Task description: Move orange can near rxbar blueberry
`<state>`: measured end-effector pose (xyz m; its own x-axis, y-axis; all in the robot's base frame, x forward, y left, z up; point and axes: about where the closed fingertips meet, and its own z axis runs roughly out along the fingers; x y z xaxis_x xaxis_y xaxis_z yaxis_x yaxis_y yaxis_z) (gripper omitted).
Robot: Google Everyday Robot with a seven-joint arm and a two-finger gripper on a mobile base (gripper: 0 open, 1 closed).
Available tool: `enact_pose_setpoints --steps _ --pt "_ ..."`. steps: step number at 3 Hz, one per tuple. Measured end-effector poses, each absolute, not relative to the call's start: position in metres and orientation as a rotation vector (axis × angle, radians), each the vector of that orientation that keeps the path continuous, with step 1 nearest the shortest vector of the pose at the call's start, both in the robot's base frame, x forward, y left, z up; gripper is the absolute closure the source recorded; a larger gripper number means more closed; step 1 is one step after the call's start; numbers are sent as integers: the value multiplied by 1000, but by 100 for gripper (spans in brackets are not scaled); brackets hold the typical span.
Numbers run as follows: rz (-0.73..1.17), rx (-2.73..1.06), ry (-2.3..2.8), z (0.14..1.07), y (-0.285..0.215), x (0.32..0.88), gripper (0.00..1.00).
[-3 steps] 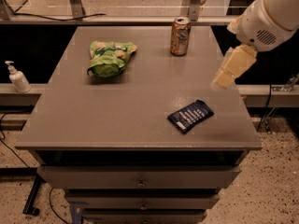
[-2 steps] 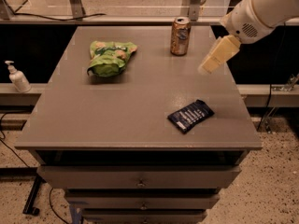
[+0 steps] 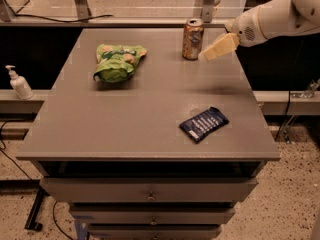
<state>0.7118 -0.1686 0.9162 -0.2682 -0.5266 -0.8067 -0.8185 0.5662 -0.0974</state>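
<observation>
One green bag [image 3: 117, 61] aside; hand [image 3: 207, 55] just beside orange can [image 3: 193, 39], gripper empty; rxbar blueberry [image 3: 203, 124] well apart.

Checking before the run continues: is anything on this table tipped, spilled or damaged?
Nothing stands out. The orange can stands upright near the far edge, the rxbar blueberry lies flat at front right, and the green snack bag lies at back left, nothing spilled. The gripper hangs just right of the can.
</observation>
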Motion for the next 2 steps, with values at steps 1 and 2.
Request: enact_pose_setpoints --steps 1,2 --pt "571 -977 1857 902 -155 754 0" --pt "676 -927 1778 893 -139 784 0"
